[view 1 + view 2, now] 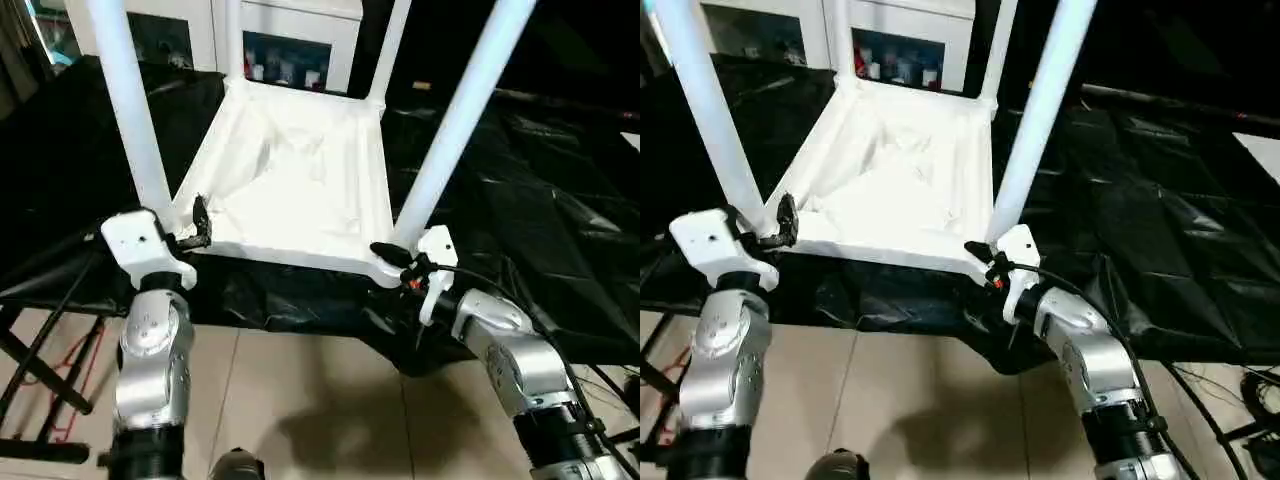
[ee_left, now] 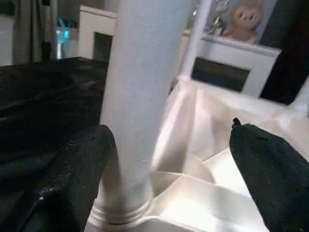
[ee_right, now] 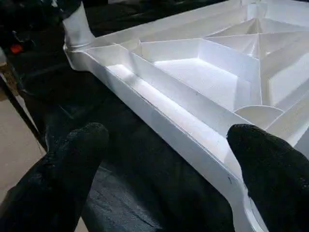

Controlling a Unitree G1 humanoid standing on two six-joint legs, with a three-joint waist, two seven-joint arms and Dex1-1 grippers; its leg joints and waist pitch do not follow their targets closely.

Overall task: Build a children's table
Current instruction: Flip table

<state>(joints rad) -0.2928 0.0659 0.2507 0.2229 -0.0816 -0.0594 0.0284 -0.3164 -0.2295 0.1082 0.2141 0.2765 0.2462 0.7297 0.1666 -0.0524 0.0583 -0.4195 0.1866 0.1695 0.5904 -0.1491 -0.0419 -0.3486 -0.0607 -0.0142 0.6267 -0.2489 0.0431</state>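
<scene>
- White plastic tabletop [image 1: 290, 180], ribbed underside up, lying on black-draped work table [image 1: 520, 200].
- Four smooth tapered tube legs [image 1: 130, 100] seated upright in round corner sockets.
- Left gripper [image 2: 169, 169]: jaws apart, flanking near leg.
- Right gripper [image 3: 169, 159]: jaws apart at tabletop rim.

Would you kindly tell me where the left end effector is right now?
The left end effector is at the tabletop's near left corner, open around the base of the leg standing there, above the black-draped work table.

Silver jointed forearms, white wrist housings, left hand [image 1: 200, 225] and right hand [image 1: 392, 256] black-fingered, black cable, red connector at right wrist
</scene>
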